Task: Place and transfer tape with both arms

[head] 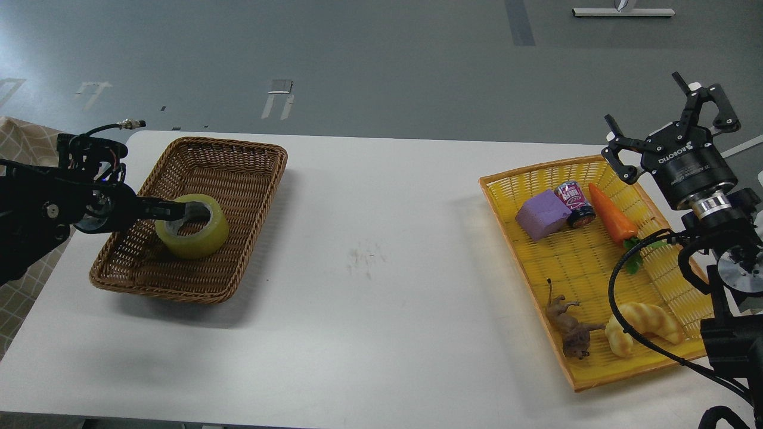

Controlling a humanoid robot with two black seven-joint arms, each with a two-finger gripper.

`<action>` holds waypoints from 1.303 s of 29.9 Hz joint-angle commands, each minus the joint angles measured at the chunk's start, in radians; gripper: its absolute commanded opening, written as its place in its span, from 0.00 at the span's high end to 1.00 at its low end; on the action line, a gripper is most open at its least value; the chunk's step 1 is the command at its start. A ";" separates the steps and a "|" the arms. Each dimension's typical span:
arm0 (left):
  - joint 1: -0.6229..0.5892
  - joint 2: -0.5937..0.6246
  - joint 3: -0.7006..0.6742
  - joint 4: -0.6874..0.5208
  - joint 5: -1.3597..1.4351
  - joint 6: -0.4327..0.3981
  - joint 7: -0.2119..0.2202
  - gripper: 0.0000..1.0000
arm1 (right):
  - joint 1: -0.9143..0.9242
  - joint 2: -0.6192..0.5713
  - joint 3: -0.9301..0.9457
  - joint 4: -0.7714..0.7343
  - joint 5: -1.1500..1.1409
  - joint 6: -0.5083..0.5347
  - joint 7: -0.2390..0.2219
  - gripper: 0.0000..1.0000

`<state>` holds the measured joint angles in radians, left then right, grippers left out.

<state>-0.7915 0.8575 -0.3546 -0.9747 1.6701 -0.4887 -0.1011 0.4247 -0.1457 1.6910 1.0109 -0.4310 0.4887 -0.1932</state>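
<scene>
The tape (pixel 192 233), a yellow translucent roll with a grey-white core, lies flat on the floor of the brown wicker basket (pixel 238 156) at the left. My left gripper (pixel 182 210) comes in from the left. One black finger lies across the roll's left rim with its tip inside the core, away from the wall. The other finger is hidden. My right gripper (pixel 642 98) is held up at the far right above the yellow tray (pixel 506 174), with its fingers spread and nothing between them.
The yellow tray holds a purple block (pixel 541 215), a small can (pixel 575 204), a toy carrot (pixel 611 215), a toy animal (pixel 569 328) and a croissant toy (pixel 641 326). The white table (pixel 381 250) stretches between basket and tray.
</scene>
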 commanded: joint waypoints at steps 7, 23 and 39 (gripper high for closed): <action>-0.119 0.009 -0.014 -0.015 -0.236 0.000 -0.002 0.10 | 0.000 0.000 -0.001 0.002 0.000 0.000 0.000 0.00; -0.218 -0.219 -0.191 -0.009 -1.188 0.000 -0.012 0.02 | 0.064 -0.005 -0.002 -0.006 -0.002 0.000 -0.002 0.00; -0.104 -0.429 -0.552 -0.007 -1.354 0.000 -0.061 0.02 | 0.201 -0.011 -0.016 -0.109 -0.006 0.000 -0.003 0.00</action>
<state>-0.9152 0.4490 -0.8592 -0.9805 0.3175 -0.4882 -0.1485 0.6086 -0.1567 1.6792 0.9151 -0.4350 0.4887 -0.1962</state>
